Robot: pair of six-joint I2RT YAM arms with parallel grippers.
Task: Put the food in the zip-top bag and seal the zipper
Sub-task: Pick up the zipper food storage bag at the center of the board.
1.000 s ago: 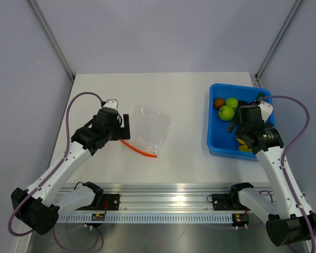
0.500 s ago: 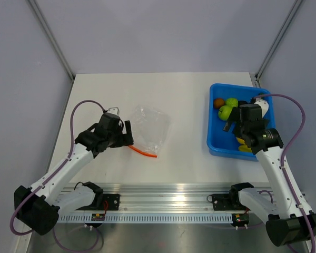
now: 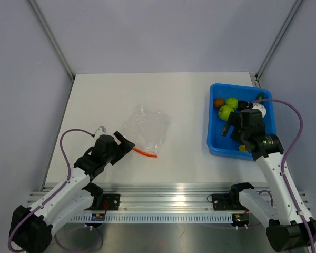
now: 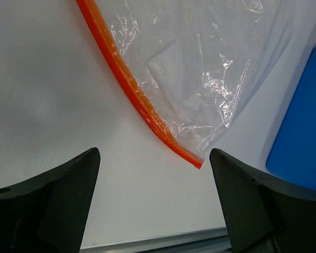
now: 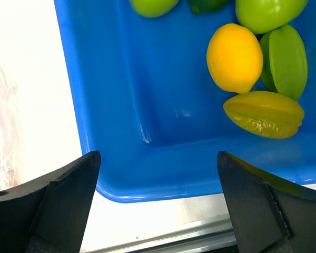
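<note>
Zip-top bag lies flat on the table, well left of the tray, zipper along its near edge, left gripper farther left by the zipper, fruit inside the tray, right gripper over the tray's near-left part.

Bright, even light; sharp, soft-shadowed.

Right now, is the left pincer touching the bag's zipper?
Apart. In the left wrist view the open left pincer sits short of the zipper; bare white table shows between the strip's end and each side of it.
</note>
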